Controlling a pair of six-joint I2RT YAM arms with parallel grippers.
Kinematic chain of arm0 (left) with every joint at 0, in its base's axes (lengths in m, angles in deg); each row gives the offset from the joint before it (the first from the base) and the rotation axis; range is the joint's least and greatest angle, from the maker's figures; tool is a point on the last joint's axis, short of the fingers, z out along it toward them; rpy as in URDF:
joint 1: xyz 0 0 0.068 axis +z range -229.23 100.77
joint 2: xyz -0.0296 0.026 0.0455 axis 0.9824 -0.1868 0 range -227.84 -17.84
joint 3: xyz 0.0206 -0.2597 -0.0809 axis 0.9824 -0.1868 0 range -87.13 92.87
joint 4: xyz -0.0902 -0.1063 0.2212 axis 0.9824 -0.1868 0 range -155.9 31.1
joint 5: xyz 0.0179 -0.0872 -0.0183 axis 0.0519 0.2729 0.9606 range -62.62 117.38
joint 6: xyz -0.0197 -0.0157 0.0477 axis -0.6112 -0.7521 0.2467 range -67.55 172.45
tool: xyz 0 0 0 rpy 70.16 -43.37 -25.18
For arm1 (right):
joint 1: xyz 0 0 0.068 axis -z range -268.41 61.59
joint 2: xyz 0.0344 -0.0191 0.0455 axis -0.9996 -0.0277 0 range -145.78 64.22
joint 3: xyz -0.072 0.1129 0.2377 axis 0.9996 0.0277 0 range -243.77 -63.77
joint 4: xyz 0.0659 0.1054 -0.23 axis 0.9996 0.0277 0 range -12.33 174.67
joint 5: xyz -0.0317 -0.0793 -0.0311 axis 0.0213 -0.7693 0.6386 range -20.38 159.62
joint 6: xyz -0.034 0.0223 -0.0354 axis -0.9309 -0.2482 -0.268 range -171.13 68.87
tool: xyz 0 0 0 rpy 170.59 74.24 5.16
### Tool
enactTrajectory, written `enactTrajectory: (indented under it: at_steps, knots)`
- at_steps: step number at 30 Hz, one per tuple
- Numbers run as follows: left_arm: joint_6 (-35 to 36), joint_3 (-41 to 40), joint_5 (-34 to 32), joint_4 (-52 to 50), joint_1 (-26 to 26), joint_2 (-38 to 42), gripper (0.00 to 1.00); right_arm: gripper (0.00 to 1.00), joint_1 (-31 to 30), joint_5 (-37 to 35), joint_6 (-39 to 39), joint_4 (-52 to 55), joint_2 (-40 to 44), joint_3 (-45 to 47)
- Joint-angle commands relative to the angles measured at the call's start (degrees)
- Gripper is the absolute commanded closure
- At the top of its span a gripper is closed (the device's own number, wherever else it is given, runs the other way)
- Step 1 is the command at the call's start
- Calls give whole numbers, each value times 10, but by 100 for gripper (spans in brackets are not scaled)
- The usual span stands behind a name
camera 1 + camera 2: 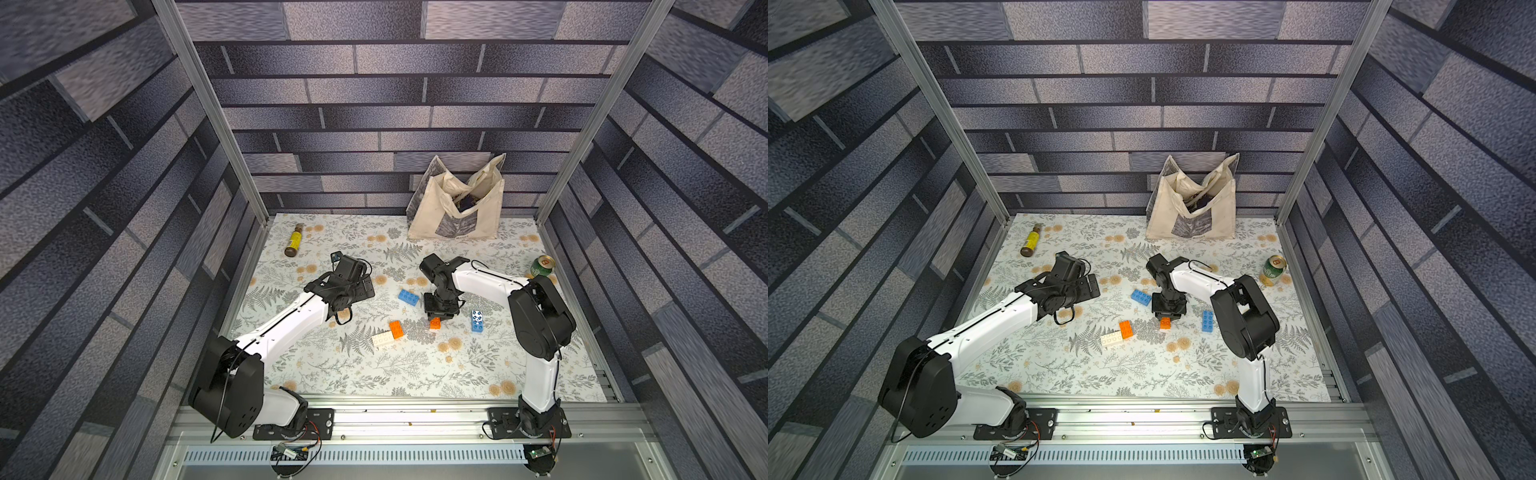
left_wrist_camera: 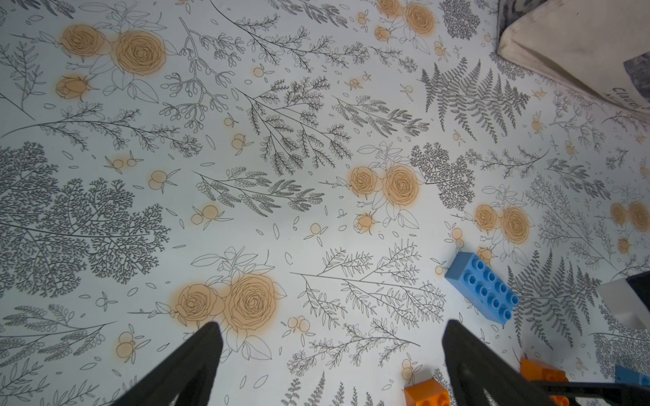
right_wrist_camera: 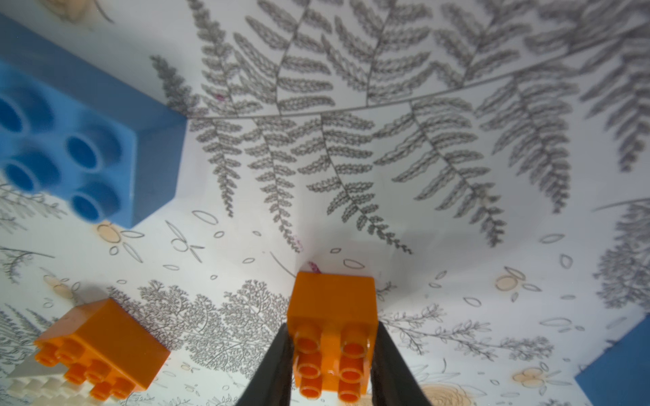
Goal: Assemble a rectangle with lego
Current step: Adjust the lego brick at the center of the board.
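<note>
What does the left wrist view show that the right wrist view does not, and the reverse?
Only the left wrist view: a cream cloth bag's corner and the open, empty left hand. Only the right wrist view: a white studded brick. Both: the flower-printed table covering and a blue studded brick.

- The left arm (image 1: 286, 324) reaches slantwise from its base at the near edge toward the middle, with the forearm low and the wrist (image 1: 343, 286) bent.
- The left gripper (image 2: 334, 327) is spread wide, its two black fingers (image 2: 197, 362) far apart with nothing between them.
- The right arm (image 1: 540, 374) rises from its base, folds at the elbow and stretches inward, its wrist pointing straight down.
- The right gripper (image 3: 334, 337) is clamped on an orange brick (image 3: 332, 305), with one finger pressed against each side.
</note>
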Motion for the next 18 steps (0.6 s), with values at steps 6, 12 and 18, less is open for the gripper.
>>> enactTrajectory:
  at_steps: [6, 12, 18]
  knots:
    - [38, 46, 106, -129, -26, -14, 12, 79, -6, -42, -31, 47, 42, 34]
    - [30, 68, 126, -178, -81, -35, 18, 79, -5, -21, -24, 1, 74, 74]
    - [-3, 48, 110, -166, -91, -32, 17, 49, -6, -20, -24, -5, 81, 79]
